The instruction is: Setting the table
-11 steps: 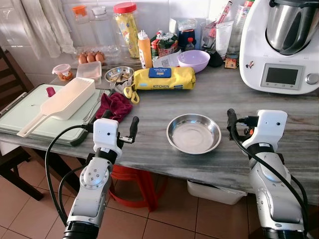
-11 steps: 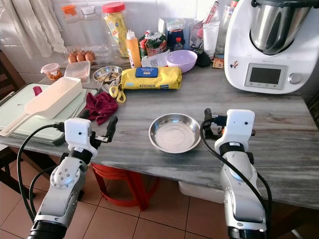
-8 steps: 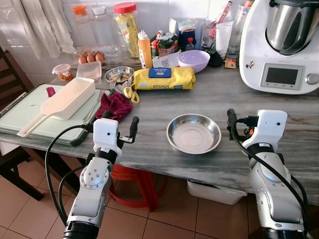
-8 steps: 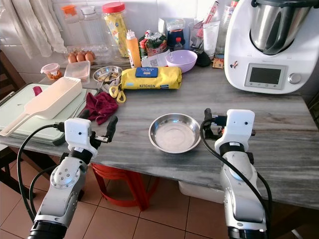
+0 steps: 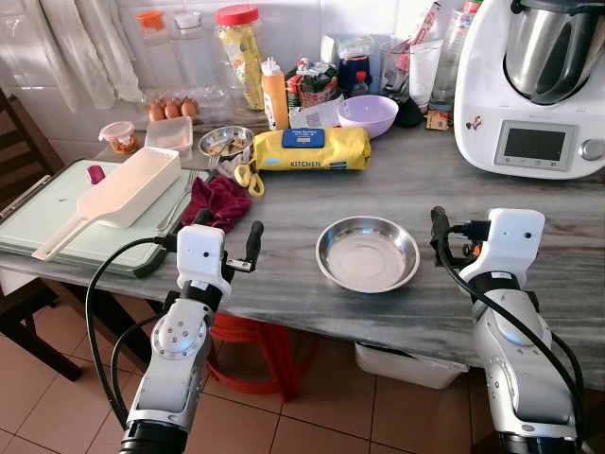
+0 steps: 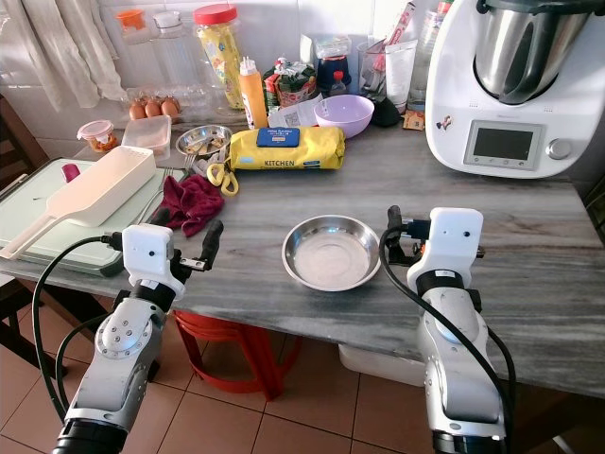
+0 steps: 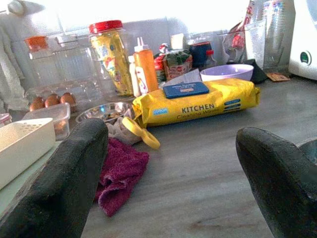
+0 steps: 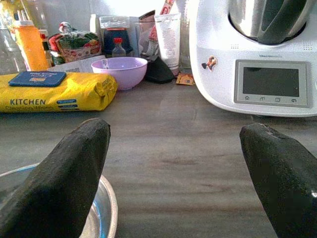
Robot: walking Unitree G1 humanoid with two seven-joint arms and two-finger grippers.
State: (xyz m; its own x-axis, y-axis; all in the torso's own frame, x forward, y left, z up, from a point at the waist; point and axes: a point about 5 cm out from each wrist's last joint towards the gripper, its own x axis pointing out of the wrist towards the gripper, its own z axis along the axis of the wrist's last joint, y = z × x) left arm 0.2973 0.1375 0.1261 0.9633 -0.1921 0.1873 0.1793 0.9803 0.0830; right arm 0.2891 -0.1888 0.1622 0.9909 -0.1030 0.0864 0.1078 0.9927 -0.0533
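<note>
A steel bowl point(image 5: 368, 253) sits on the grey table point(image 5: 416, 312) near its front edge, and both arms hover low on either side of it. The left gripper point(image 5: 227, 236) is to the bowl's left, just over the table edge, its black fingers point(image 7: 64, 183) spread wide with nothing between them. The right gripper point(image 5: 440, 232) is close on the bowl's right — fingers point(image 8: 69, 168) equally splayed and empty, one of them just beside the bowl's rim though I cannot tell whether it touches. Behind the bowl, further back on the table, lies a yellow pack of wipes point(image 5: 312, 149) with a blue flap, and just behind that a lilac bowl point(image 5: 367, 114). To the bowl's back left a maroon cloth point(image 5: 217, 200) is bunched up, with yellow-handled scissors point(image 5: 248, 176) next to it and a small steel dish point(image 5: 226, 142) beyond. Further left, a white scoop point(image 5: 118, 194) rests on a pale green board point(image 5: 38, 213). An orange sauce bottle point(image 5: 275, 93) and a red-lidded jar point(image 5: 240, 52) stand by the wall, with eggs point(image 5: 172, 108) in a clear tray to their left. Back right of the bowl looms a white cooking machine point(image 5: 534, 85) — its screen dark.
</note>
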